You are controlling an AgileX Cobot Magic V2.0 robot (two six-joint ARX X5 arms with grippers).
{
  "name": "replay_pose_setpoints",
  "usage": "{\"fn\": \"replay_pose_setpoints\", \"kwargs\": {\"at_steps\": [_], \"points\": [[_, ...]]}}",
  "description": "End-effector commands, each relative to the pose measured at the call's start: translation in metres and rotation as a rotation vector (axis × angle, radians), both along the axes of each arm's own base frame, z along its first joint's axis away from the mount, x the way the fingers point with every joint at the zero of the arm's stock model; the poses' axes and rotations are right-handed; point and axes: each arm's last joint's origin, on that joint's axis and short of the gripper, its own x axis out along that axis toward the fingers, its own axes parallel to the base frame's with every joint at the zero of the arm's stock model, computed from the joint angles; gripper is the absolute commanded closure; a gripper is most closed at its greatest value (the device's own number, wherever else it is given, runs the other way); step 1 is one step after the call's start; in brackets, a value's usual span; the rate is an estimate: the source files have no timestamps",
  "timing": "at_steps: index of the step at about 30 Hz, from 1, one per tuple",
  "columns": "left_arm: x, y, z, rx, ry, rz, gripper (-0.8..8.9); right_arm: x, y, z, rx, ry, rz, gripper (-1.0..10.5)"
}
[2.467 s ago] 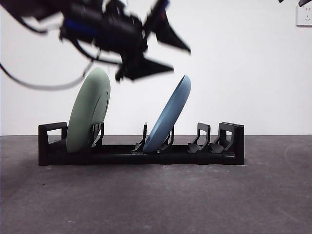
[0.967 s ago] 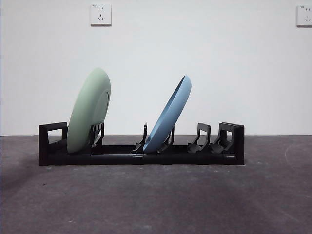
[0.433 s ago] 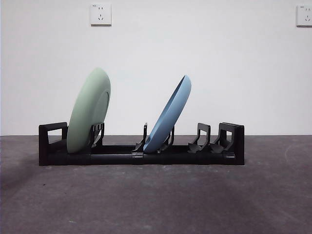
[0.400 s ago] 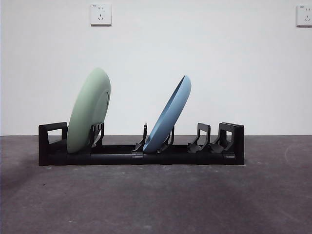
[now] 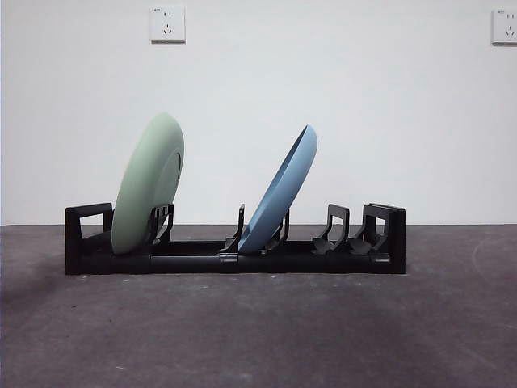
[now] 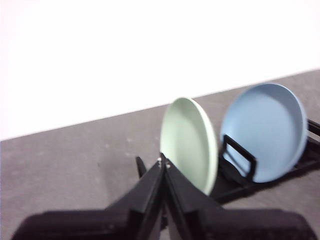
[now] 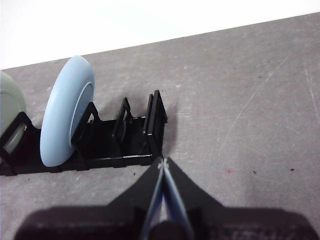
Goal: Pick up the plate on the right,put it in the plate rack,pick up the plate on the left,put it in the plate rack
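The black plate rack [image 5: 234, 260] stands across the middle of the table. A pale green plate [image 5: 147, 184] leans in its left slots and a blue plate [image 5: 279, 192] leans in the middle slots. Both arms are out of the front view. In the left wrist view my left gripper [image 6: 163, 162] is shut and empty, held back from the green plate [image 6: 189, 144] with the blue plate [image 6: 264, 131] beyond it. In the right wrist view my right gripper [image 7: 162, 164] is shut and empty, just off the rack's end [image 7: 154, 125], with the blue plate [image 7: 66, 116] further along.
The rack's right-hand slots [image 5: 347, 230] hold nothing. Two white wall sockets [image 5: 167, 23] are on the back wall. Dark grey tabletop [image 5: 258, 331] spreads in front of the rack.
The arm that hung dark above the green plate 2.2 s ago has left the front view. Both plates and the rack have stayed where they were.
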Motion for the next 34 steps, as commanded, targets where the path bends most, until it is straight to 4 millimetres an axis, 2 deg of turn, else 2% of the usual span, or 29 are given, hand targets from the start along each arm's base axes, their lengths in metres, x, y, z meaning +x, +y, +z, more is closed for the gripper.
{"fn": "replay_pose_setpoints", "kwargs": {"at_steps": [1, 9, 18, 21, 34], "points": [[0.007, 0.005, -0.024, 0.02, -0.01, 0.031, 8.17, 0.0, 0.0, -0.002, 0.007, 0.003, -0.004, 9.4], [0.014, 0.016, -0.088, 0.019, 0.048, 0.091, 8.17, 0.0, 0.0, -0.002, 0.007, 0.003, -0.004, 9.4], [0.016, 0.019, -0.124, 0.021, 0.079, 0.12, 8.17, 0.0, 0.0, -0.002, 0.006, 0.004, -0.004, 9.4], [0.016, 0.019, -0.13, 0.023, 0.114, 0.123, 8.17, 0.0, 0.0, -0.002, 0.006, 0.004, -0.004, 9.4], [0.016, 0.019, -0.129, 0.022, 0.106, 0.123, 8.17, 0.0, 0.0, -0.002, 0.006, 0.005, -0.004, 9.4]]}}
